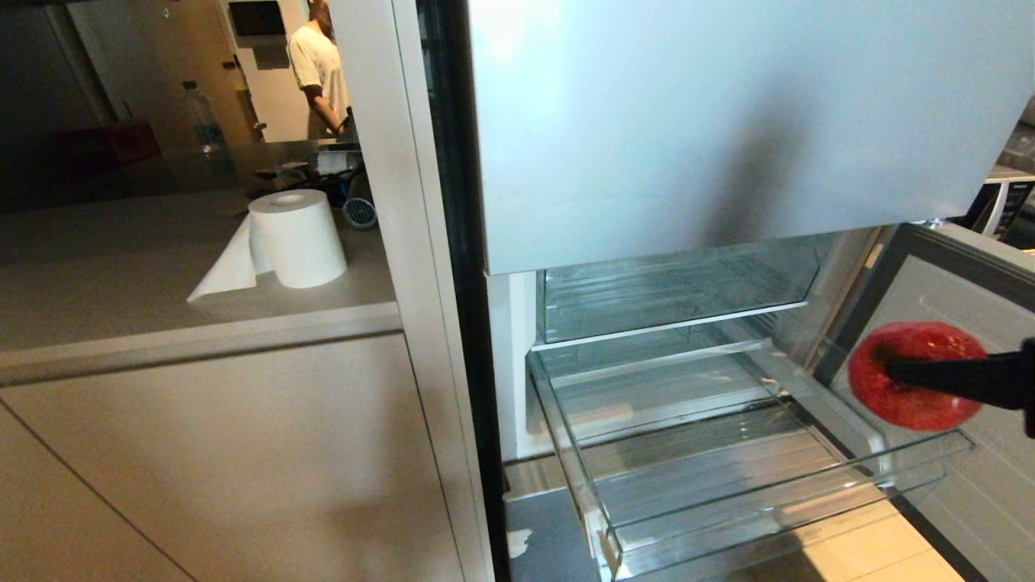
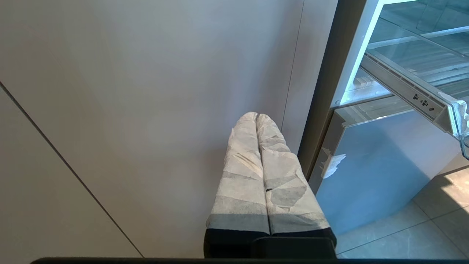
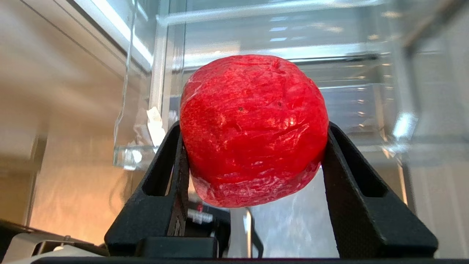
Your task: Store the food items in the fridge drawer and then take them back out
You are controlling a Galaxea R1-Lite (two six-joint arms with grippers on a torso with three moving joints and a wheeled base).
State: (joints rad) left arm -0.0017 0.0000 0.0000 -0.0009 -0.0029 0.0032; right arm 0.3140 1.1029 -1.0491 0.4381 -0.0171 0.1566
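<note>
My right gripper (image 1: 893, 373) comes in from the right edge of the head view, shut on a round red fruit (image 1: 918, 341). It holds the fruit in the air just right of the fridge drawer (image 1: 792, 505), near its right wall. The drawer is clear plastic, pulled out, and its ribbed floor is bare. In the right wrist view the black fingers (image 3: 172, 157) press both sides of the fruit (image 3: 253, 110), with the drawer's taped corner (image 3: 154, 121) beyond. My left gripper (image 2: 256, 116) is shut and parked by a cabinet panel.
The open fridge door (image 1: 962, 275) stands right behind the fruit. A second clear drawer (image 1: 671, 295) sits above the pulled-out one, under the upper door (image 1: 728, 121). On the left counter is a paper towel roll (image 1: 297, 238). A person (image 1: 319, 69) stands far back.
</note>
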